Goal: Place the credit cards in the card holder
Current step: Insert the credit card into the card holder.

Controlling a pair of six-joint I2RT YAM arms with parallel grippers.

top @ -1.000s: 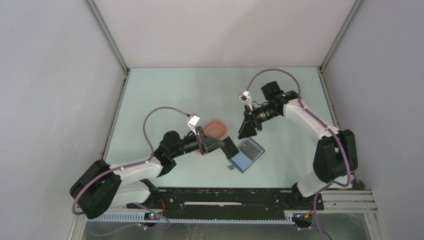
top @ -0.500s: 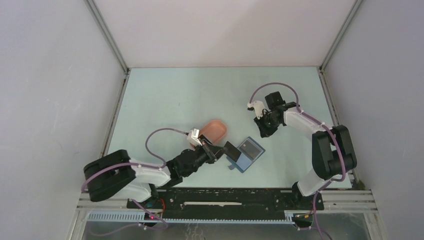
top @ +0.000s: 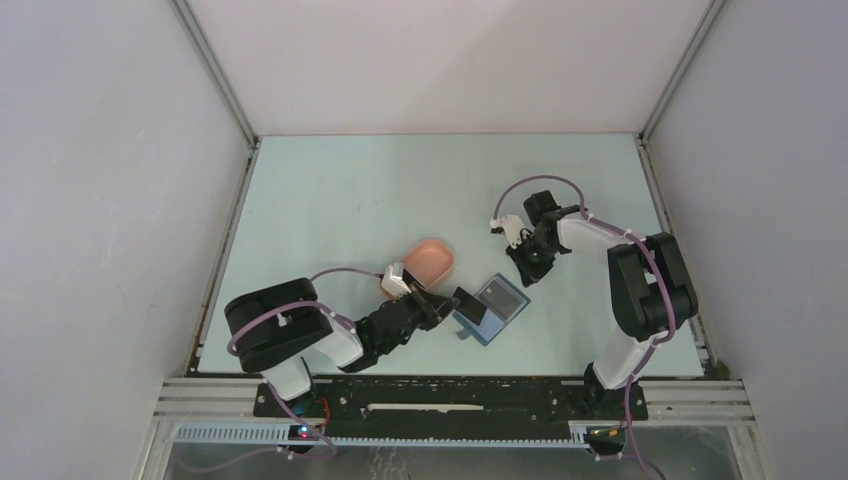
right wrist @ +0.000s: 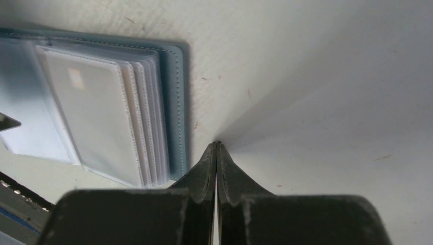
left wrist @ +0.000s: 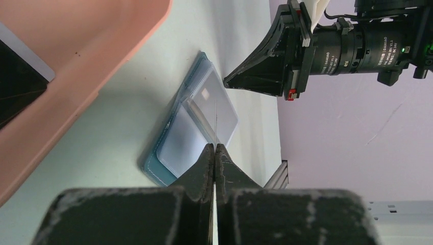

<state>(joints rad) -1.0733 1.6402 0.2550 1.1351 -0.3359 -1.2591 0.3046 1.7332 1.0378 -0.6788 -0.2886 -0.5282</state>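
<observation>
The blue card holder [top: 492, 309] lies open on the table, its clear pockets facing up [left wrist: 196, 125]. My left gripper [top: 446, 303] is shut on a black credit card [top: 468, 300], which is held flat over the holder's left side. In the left wrist view that card shows only as a thin line [left wrist: 216, 120] ahead of the gripper [left wrist: 215, 147]. My right gripper [top: 525, 272] is shut on nothing, its tip [right wrist: 217, 145] low over the table just right of the holder [right wrist: 102, 117]. Another black card [left wrist: 18, 76] lies in the pink tray.
The pink oval tray [top: 430, 260] sits just behind and left of the holder, beside my left wrist, and its rim [left wrist: 92, 61] fills the left wrist view's upper left. Grey walls enclose the pale green table. The right gripper's body [left wrist: 265, 66] is close beside the holder.
The right gripper has shut and dropped down and right to the table beside the holder. The left arm has come down lower, still holding the card at the holder.
</observation>
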